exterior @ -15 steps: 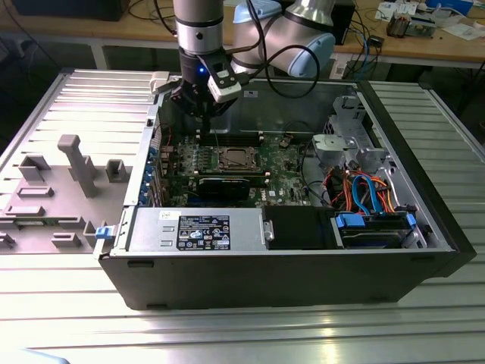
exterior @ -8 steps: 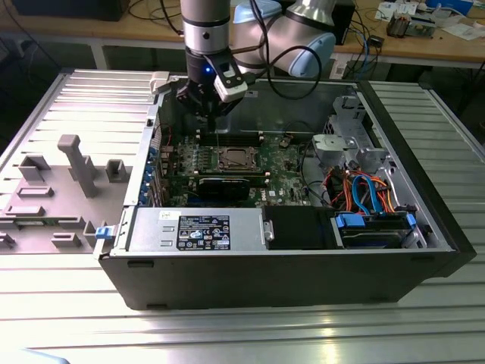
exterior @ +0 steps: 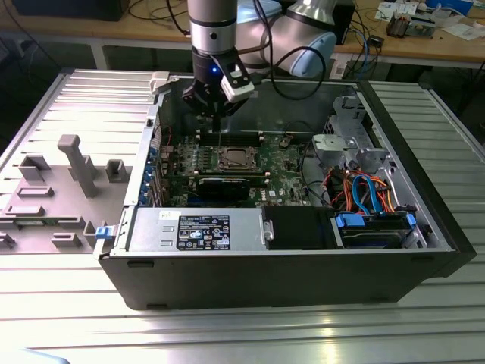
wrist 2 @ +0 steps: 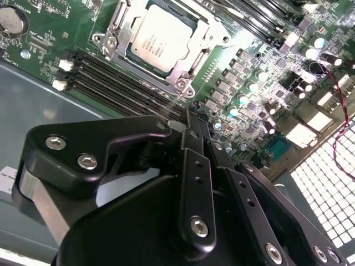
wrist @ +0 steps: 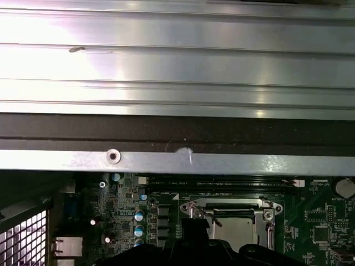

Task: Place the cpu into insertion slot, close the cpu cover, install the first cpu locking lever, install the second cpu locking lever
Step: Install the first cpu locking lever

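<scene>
- Exterior view: the gripper (exterior: 218, 127) hangs over the memory slots (exterior: 227, 139), just beside the insertion slot (exterior: 220, 161), on the side away from the black card (exterior: 223, 184).
- Second wrist view: the cpu (wrist 2: 161, 37) sits in the slot with the cpu cover (wrist 2: 195, 58) down around it. The claw's fingers are pressed together and hold nothing. I judge the lever work is in hand (whether either is latched, I cannot tell). It calls for a narrow tip at the slot's edge.
- First wrist view: the case wall (wrist: 177, 160) runs beyond the memory slots from the slot and likely crowds the approach.
</scene>
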Robot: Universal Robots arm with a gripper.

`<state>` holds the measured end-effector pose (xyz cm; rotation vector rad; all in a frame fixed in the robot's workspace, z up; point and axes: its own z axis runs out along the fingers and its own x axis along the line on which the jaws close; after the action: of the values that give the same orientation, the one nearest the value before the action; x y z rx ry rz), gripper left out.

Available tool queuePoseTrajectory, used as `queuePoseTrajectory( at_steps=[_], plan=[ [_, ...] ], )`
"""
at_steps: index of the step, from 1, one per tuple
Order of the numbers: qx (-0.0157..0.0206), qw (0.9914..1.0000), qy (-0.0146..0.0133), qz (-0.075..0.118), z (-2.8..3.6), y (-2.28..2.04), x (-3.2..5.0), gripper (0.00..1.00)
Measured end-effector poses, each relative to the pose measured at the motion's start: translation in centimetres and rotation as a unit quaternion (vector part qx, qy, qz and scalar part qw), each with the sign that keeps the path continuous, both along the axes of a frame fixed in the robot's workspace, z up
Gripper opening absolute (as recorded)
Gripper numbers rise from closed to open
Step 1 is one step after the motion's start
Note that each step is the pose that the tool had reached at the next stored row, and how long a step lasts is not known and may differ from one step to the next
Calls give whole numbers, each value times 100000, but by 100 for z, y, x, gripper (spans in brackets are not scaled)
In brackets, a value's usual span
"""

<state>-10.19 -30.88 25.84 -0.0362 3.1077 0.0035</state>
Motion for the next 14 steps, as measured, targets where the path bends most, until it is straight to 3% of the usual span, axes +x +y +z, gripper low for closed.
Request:
queuePoseTrajectory(
  at_steps=[7,9,12,14],
  plan=[
    [-133,100000,-5,-3,-30,0,55,11],
    [167,100000,3,-4,-48,-3,57,11],
    [1239,99992,4,-5,-70,-19,72,11],
    [2734,99962,-7,-200,-87,-27,85,11]
  ],
)
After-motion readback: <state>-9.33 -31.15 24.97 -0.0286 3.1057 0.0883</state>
